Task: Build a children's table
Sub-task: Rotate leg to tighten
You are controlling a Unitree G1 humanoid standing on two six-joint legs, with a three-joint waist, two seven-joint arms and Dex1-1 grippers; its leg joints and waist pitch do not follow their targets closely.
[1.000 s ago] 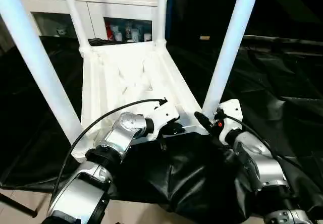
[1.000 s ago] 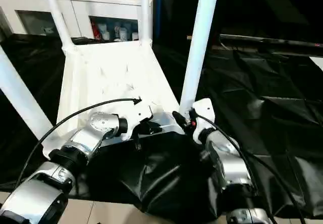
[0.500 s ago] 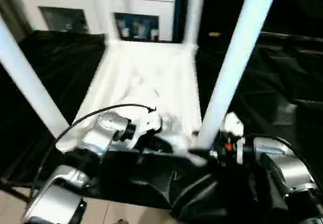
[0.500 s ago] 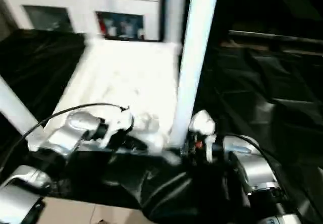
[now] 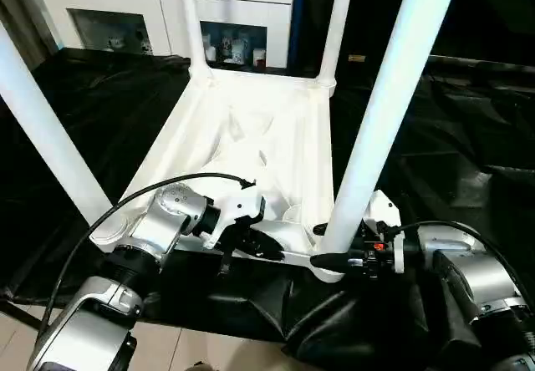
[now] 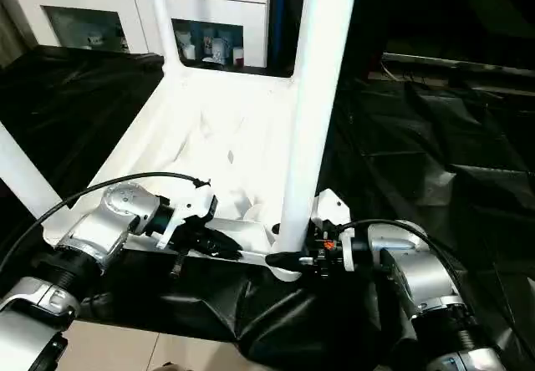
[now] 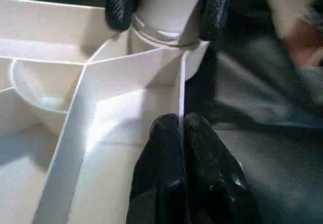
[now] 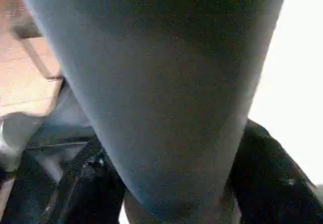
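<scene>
The upturned tabletop (image 5: 251, 149) is laid on the black-draped bench (image 5: 84, 112), four legs up; a white cabinet (image 5: 159, 3) stands behind. Its near rim is pinched by the left pincer (image 7: 180, 125). The near right leg (image 5: 380, 129) is apparently clasped by the right pincer (image 5: 334, 260).

Both silver forearms reach forward side by side. The left gripper (image 7: 180, 125) has its two black fingers pinched together on the near rim of the tabletop (image 5: 251, 137). The right gripper (image 5: 328, 260) clasps the base of the near right leg (image 5: 380, 112), one finger on each side.
</scene>
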